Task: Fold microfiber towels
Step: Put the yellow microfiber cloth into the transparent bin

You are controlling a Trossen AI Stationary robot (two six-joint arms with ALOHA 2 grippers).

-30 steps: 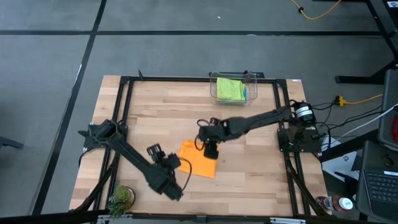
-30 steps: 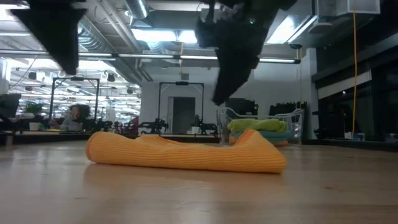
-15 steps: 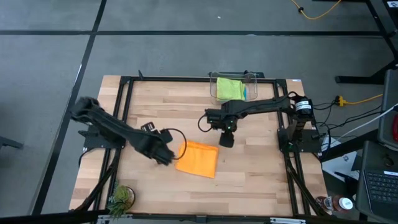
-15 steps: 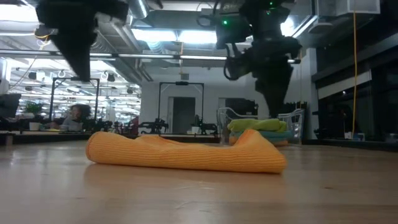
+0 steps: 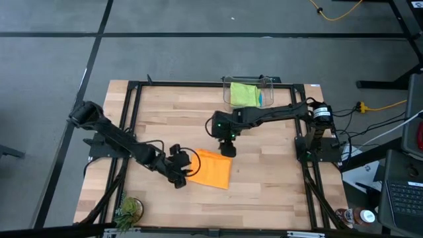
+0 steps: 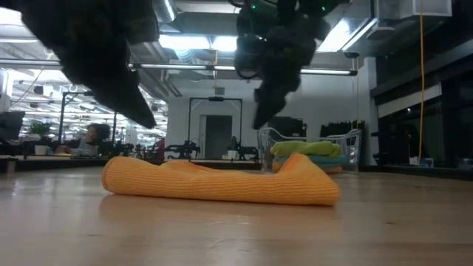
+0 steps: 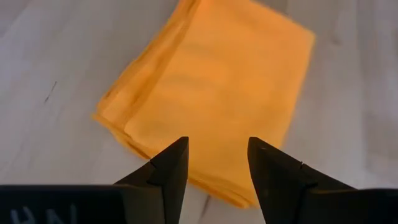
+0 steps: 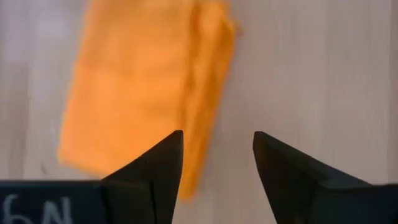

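Near the front of the light wooden worktop, finds the left pincer swung in over the last second from farther out on the left, now hanging at the near-left edge of the folded orange microfiber towel, fingers apart and clamped on nothing. Shows no shift in that towel across the same second: lies flat, layers stacked, a soft hump at one end in the low view. Just beyond it, finds the right pincer, back over the towel's far edge after drawing off to the right half a second ago, likewise part open and empty. Reads, as a judgement, as this fold being finished or nearly so, with both arms lining up either to press, tidy or lift the stack; cannot tell which. From the left wrist view, places the towel straight ahead between the finger lines, close but not touched; from the right wrist view, mostly to one side of the gap. Farthest back, at the worktop's rear edge, keeps the clear plastic bin with a lime green microfiber cloth and a sliver of teal-blue cloth inside, well apart from both pincers.
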